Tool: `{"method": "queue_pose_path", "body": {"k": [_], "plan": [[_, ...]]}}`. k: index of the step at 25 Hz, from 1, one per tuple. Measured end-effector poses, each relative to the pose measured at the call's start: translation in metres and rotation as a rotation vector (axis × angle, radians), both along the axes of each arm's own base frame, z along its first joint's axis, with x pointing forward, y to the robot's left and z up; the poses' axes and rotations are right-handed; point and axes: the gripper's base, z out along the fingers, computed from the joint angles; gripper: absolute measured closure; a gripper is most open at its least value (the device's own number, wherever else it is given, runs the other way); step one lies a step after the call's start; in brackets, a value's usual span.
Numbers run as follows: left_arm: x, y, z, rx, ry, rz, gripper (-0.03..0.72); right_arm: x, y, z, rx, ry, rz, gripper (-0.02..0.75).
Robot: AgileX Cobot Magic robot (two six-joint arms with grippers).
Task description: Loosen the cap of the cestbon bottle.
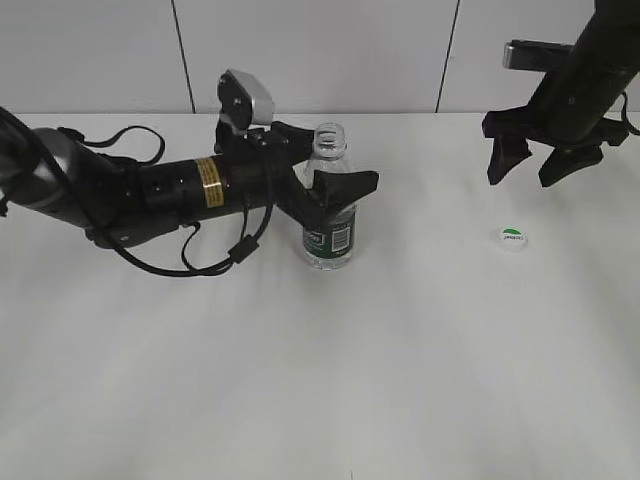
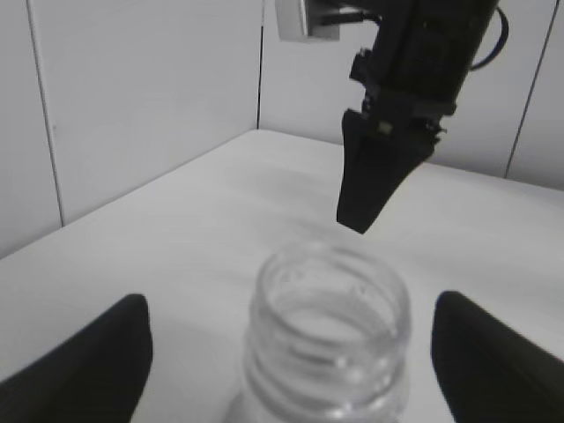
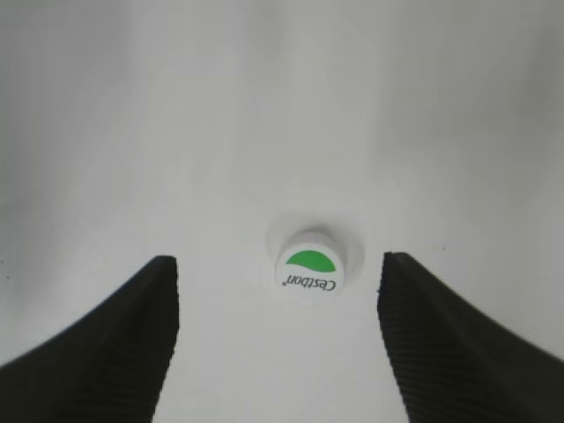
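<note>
The cestbon bottle [image 1: 330,236] stands upright on the white table with its threaded mouth [image 2: 328,326] uncovered. My left gripper [image 1: 342,160] reaches in from the left, one finger on each side of the bottle's shoulder, but is not holding it. In the left wrist view [image 2: 286,304] the fingertips flank the neck without touching it. The cap [image 1: 513,237] lies loose on the table to the right, green mark facing up. My right gripper [image 1: 530,172] hangs open and empty above the cap. The cap also shows between the fingers in the right wrist view [image 3: 308,269].
A white panelled wall [image 1: 320,50] runs along the back edge of the table [image 1: 320,380]. Black cables [image 1: 215,262] loop beside the left arm. Nothing else stands on the table.
</note>
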Motion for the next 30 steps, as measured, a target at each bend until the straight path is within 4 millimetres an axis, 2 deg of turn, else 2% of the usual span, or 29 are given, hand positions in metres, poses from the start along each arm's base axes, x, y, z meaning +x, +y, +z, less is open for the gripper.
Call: {"method": "queue_pose_path", "body": {"k": [4, 10, 17, 20, 24, 30], "plan": [[0.001, 0.002, 0.025, -0.015, 0.018, 0.023, 0.099, -0.001, 0.0, 0.003, -0.001, 0.018, 0.004, 0.202], [0.003, 0.011, 0.069, -0.003, 0.044, 0.117, 0.099, 0.005, 0.001, 0.022, 0.004, 0.01, 0.016, 0.202], [-0.001, 0.028, 0.121, 0.072, 0.047, 0.301, 0.107, 0.008, 0.002, 0.041, 0.003, 0.01, 0.029, 0.202], [-0.001, 0.043, 0.134, 0.152, 0.096, 0.453, 0.126, 0.007, 0.002, 0.046, 0.002, 0.03, 0.036, 0.202], [-0.003, 0.069, 0.142, 0.286, 0.186, 0.697, 0.154, 0.006, 0.002, 0.054, 0.001, 0.046, 0.045, 0.202], [-0.014, 0.105, 0.141, 0.493, 0.376, 1.018, 0.217, 0.01, 0.003, 0.066, 0.006, 0.008, 0.044, 0.202]]}}
